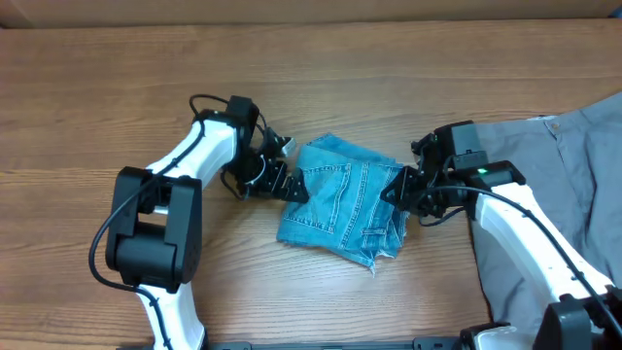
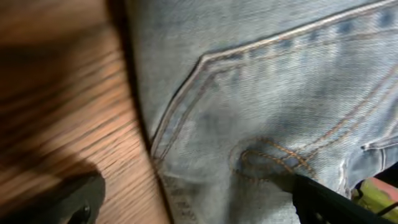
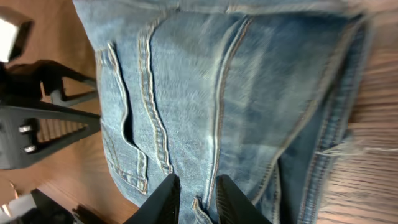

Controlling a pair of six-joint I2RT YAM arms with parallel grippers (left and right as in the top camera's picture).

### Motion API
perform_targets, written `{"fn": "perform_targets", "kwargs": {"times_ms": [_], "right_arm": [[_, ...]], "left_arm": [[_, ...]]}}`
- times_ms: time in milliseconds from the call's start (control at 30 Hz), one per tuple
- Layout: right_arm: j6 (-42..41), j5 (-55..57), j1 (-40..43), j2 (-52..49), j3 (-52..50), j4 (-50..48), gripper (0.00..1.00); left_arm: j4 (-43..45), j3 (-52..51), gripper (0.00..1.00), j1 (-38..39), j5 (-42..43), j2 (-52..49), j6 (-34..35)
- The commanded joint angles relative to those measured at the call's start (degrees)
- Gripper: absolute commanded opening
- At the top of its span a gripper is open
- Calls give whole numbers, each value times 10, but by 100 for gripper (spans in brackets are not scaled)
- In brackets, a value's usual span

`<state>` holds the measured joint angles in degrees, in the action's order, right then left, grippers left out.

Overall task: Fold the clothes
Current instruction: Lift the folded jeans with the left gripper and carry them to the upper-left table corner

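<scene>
The light-blue denim jeans (image 1: 340, 199) lie folded into a small bundle at the table's middle, a stitched back pocket facing up (image 2: 267, 93), and fill the right wrist view (image 3: 236, 87). My left gripper (image 1: 292, 187) is at the bundle's left edge and open; one finger is over the wood and the other over the denim (image 2: 199, 205). My right gripper (image 1: 397, 190) is at the bundle's right edge, its fingers close together above the denim (image 3: 198, 198). The grey trousers (image 1: 573, 165) lie spread at the right.
The wooden table (image 1: 117, 117) stretches left and back. The grey trousers cover the right side, under my right arm. My left arm's base (image 1: 218, 345) stands at the front left.
</scene>
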<state>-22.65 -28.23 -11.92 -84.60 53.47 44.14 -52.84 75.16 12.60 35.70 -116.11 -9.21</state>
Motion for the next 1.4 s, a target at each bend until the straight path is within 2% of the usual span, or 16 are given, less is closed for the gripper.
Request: {"fn": "perform_targets", "kwargs": {"times_ms": [0,133,233,433,633,667,700,733,767,800,833,933,1067,1233,1367], "right_arm": [[2,8,-25,-27,8,-1,23],[-4,51,-54,-71,8,-1,17],[-43,91,-61,-105,8,-2,12],[-61,87,-60,-145,8,-14,11],[-61,87,-60,-146,8,-13,11],[-61,85,-60,-146,8,-13,11],[-61,81,-60,-146,8,-13,11],[-61,76,-60,-146,8,-13,11],[-61,71,-60,-145,8,-13,10],[-61,65,-60,-145,8,-11,8],[-61,59,-60,-145,9,-8,5],[-61,46,-56,-135,16,14,4],[-61,46,-38,-90,42,56,4],[-59,46,-26,-19,99,103,4],[-59,46,-26,24,130,111,4]], "left_arm": [[30,-35,100,2,38,-8,-15],[39,-50,100,2,38,-8,-15],[42,-53,100,3,45,-8,-15],[49,-55,100,25,44,-8,-15],[71,-58,100,84,43,-8,-15],[76,-58,96,94,41,-8,-12],[79,-58,82,103,33,-8,-4],[82,-58,65,110,24,-8,10],[84,-58,36,116,16,-8,22],[84,-58,13,118,13,-8,24],[83,-58,4,119,12,-8,24],[76,-54,4,110,14,-8,26],[22,-15,4,63,14,-6,17],[-86,106,4,-35,14,-2,2],[-114,218,4,-132,23,-2,28]]}}
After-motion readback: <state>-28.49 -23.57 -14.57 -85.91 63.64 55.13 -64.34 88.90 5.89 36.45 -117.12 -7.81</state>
